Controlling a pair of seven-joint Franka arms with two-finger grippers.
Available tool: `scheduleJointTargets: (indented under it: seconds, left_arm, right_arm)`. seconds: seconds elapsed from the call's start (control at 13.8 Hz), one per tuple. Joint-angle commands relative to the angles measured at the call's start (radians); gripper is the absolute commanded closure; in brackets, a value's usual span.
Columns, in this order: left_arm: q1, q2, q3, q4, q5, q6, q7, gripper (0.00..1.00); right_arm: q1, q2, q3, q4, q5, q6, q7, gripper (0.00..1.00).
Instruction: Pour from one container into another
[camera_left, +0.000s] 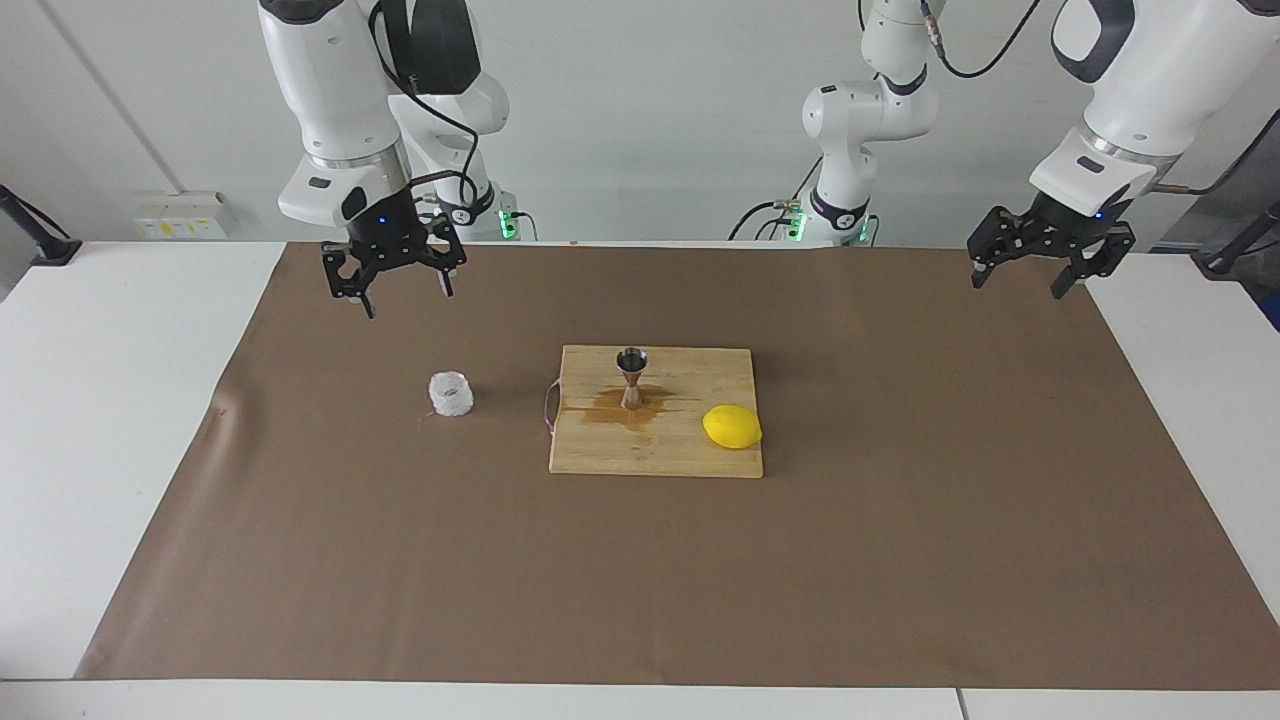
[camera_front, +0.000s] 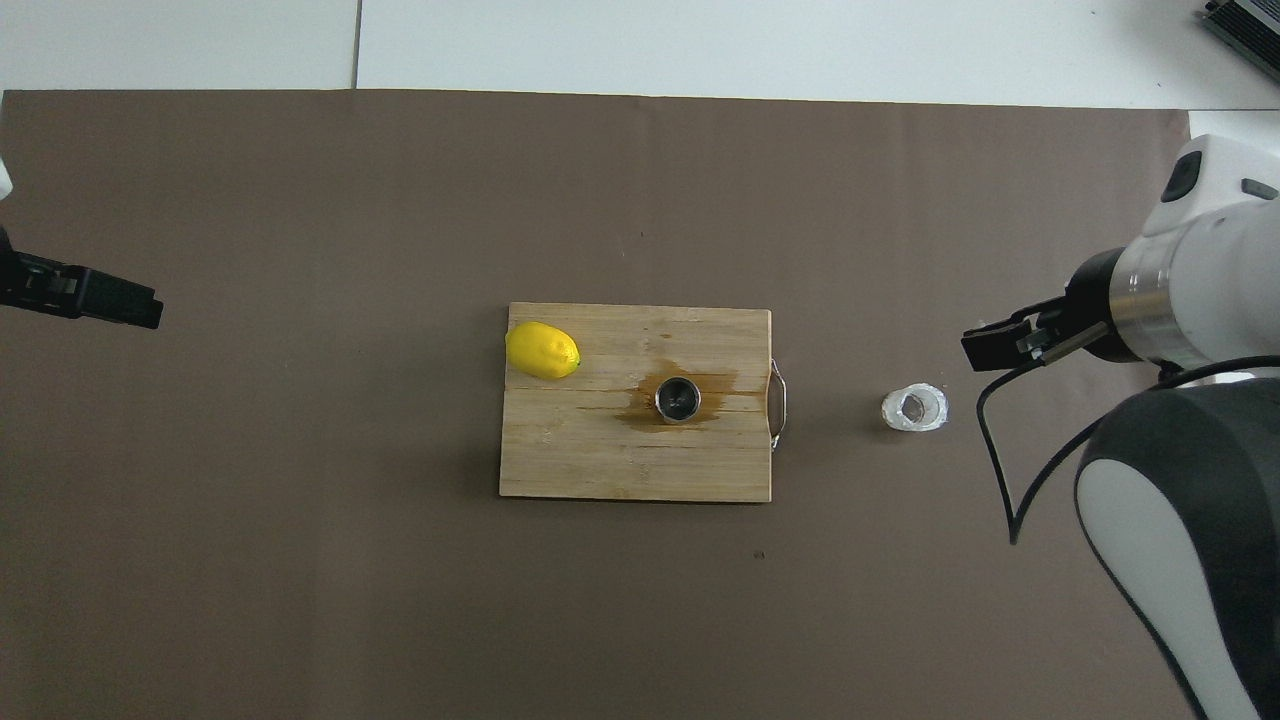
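The right gripper (camera_left: 402, 291) hangs wide open and empty over the brown mat (camera_left: 900, 540). The cup (camera_left: 451, 393) stands on the mat beside the cutting board (camera_left: 690, 460). The jigger (camera_left: 631, 377) stands upright on the board in a brown stain (camera_left: 610, 415), near a lemon (camera_left: 732, 427). The left gripper (camera_left: 1024, 277) waits open, holding nothing.

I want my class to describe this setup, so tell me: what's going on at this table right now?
Nothing is held. The white textured cup stands alone on the brown mat, and the steel jigger stands upright on the wooden cutting board, in a brown wet stain, with a lemon beside it. The right gripper hangs open and raised above the mat near the cup, touching nothing. The left gripper waits, open, at the left arm's end of the table.
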Motion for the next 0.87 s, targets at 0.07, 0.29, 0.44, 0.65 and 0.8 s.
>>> scheduleJointTargets:
  seconds: [0.07, 0.29, 0.44, 0.65, 0.8]
  left_arm:
    - [-0.007, -0.002, 0.006, -0.008, 0.005, 0.016, 0.012, 0.00]
    - [-0.007, -0.002, 0.006, -0.008, 0.005, 0.016, 0.012, 0.00]
    - [-0.007, -0.002, 0.006, -0.008, 0.005, 0.016, 0.012, 0.00]
    - [-0.007, -0.002, 0.006, -0.008, 0.005, 0.016, 0.012, 0.00]
    - [-0.007, -0.002, 0.006, -0.008, 0.005, 0.016, 0.012, 0.00]
  right_arm:
    - [-0.002, 0.016, 0.003, 0.071, -0.026, -0.115, 0.199, 0.00]
    - [-0.005, 0.021, 0.003, 0.094, -0.026, -0.154, 0.346, 0.00]
    - [-0.007, 0.019, -0.008, 0.095, -0.023, -0.166, 0.359, 0.00]
    - [0.045, 0.018, -0.083, 0.095, -0.023, -0.178, 0.358, 0.00]
    - [0.073, 0.013, -0.131, 0.095, -0.015, -0.203, 0.358, 0.00]
